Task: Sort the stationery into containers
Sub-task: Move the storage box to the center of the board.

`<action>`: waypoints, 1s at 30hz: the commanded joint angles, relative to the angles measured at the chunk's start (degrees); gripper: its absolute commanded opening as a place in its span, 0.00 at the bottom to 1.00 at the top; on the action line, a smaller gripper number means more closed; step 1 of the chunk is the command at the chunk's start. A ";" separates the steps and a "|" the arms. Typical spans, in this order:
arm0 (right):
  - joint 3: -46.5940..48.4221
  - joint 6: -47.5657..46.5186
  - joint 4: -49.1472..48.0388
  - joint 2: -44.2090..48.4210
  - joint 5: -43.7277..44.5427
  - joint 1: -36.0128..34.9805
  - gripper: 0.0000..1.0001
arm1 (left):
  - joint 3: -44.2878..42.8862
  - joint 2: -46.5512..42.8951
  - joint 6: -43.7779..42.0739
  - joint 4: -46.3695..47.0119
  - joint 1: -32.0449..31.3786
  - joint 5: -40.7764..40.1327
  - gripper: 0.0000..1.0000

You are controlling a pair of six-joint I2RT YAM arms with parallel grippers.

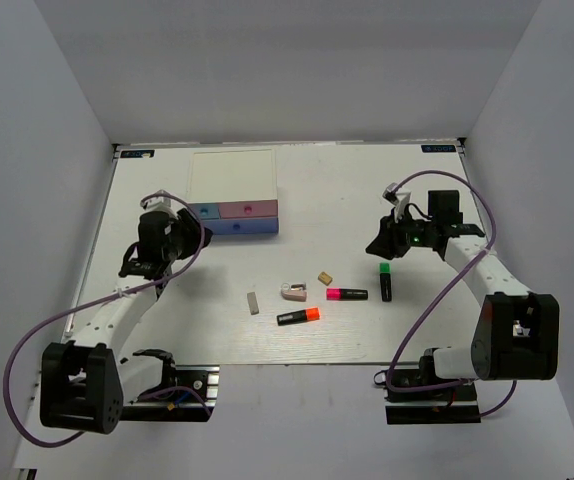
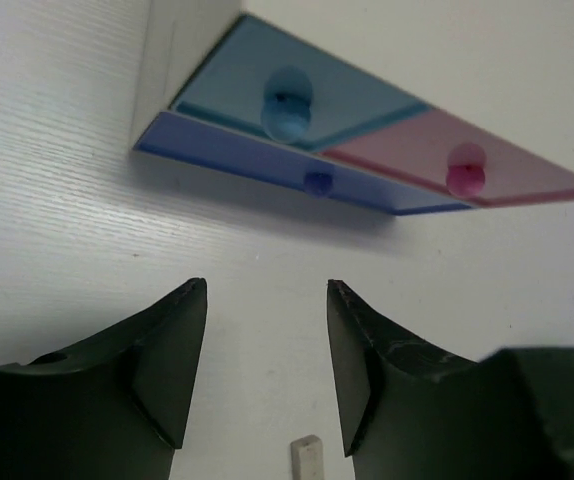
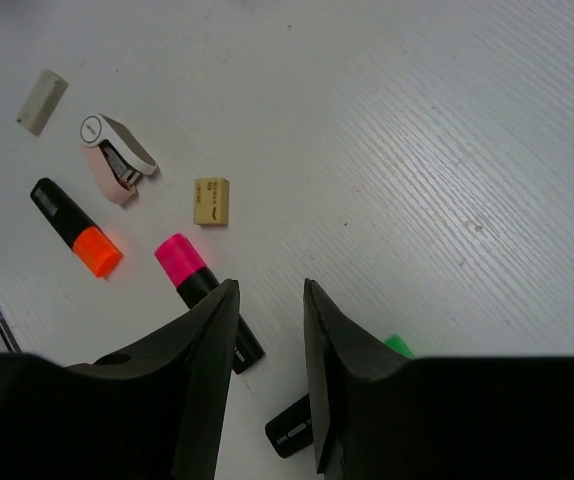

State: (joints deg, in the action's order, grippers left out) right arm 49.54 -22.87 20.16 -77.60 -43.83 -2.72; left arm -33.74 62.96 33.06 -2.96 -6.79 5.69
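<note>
green highlighter (image 3: 398,347) half hidden, eraser (image 2: 308,457) cropped

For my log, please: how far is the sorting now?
Done: nothing. The orange highlighter, pink highlighter, green highlighter, eraser, tan block and pinkish-white piece lie on the table; the drawers look shut. In hand: nothing, the left gripper is open facing the drawers, the right gripper open near the green highlighter. Left: all six items.

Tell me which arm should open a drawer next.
Left. The left gripper, open, faces the drawer box, light-blue knob straight ahead; the right gripper sits far off by the green highlighter.
</note>
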 commanded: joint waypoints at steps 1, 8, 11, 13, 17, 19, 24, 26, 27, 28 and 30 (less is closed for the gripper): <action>-1.20 0.02 -4.25 2.02 -5.73 -0.70 0.38 | -3.87 3.30 0.69 2.17 1.16 -3.33 0.61; -2.08 -1.21 -5.31 2.72 -6.09 -1.58 0.38 | -4.06 6.65 3.85 7.17 3.44 0.99 0.67; -2.69 -1.65 -5.48 3.07 -5.91 -1.58 0.38 | -3.53 6.65 3.86 8.67 4.67 2.65 0.67; -3.04 -2.09 -5.48 3.25 -5.82 -1.50 0.38 | -2.83 6.65 3.86 10.41 5.20 4.58 0.67; -3.05 -2.17 -5.84 2.90 -5.82 -1.58 0.38 | -1.16 7.26 5.17 14.29 6.96 6.78 0.60; -3.05 -2.00 -6.01 2.64 -5.91 -1.59 0.39 | -0.45 7.96 5.70 15.87 7.49 8.54 0.53; -2.17 -2.00 -6.19 2.11 -5.65 -1.59 0.39 | 3.06 9.98 6.76 22.01 8.81 12.92 0.48; -2.08 -2.00 -6.19 1.84 -5.56 -1.59 0.39 | 4.63 10.51 7.98 24.39 9.34 15.21 0.48; -1.99 -1.91 -6.19 1.75 -5.47 -1.67 0.39 | 5.17 11.30 8.51 27.19 9.94 15.83 0.48; -1.90 -1.91 -6.19 1.75 -5.47 -1.59 0.39 | 6.04 11.31 9.38 28.61 9.95 16.62 0.50; -1.82 -2.17 -6.01 1.58 -5.21 -1.67 0.39 | 6.75 12.10 10.44 32.82 10.65 17.86 0.51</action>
State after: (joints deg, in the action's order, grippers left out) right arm 46.37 -24.29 15.62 -75.81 -48.16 -4.21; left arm -27.99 75.16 41.36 20.93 2.94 19.46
